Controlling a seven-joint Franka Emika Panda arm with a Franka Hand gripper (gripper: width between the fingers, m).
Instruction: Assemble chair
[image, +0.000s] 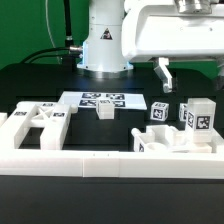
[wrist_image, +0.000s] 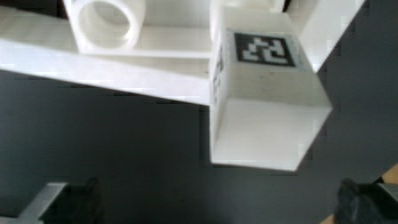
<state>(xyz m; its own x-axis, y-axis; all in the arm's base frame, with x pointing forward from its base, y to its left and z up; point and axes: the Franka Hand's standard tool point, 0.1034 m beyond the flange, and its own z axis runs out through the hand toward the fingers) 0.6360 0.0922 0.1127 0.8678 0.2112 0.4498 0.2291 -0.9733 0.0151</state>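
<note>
Closest in the exterior view, a long plain white border rail (image: 100, 165) runs across the front of the black tabletop (image: 30, 88). Just behind it on the exterior view's left lie flat slotted white plastic panels (image: 40, 122). On the exterior view's right is another low white plastic panel (image: 168, 143), with two upright white plastic blocks (image: 200, 116) bearing black-and-white square tags on or right behind it. A small white plastic cube (image: 105, 108) sits alone near the middle. Beyond it the marker board (image: 98, 98) lies flat, and behind that rises the white base of the robot arm (image: 105, 40).

Most of the chair parts look loose, but one leg appears joined to the low right-hand panel, so assembly seems to be at an early stage.

The wrist view looks down on a white square plastic leg (wrist_image: 267, 110) with a tag near one end. It stands upright on a white plastic part with a round hole (wrist_image: 107, 25). The gripper (wrist_image: 217, 200) is spread wide and holds nothing, its two dark fingertips (wrist_image: 63, 200) well apart with bare tabletop between them, and it is clear of the leg.

The step in hand looks like an approach to grip this leg. The next move would call for centring the spread jaws over the leg, squaring them to its long sides, lowering, then closing.
</note>
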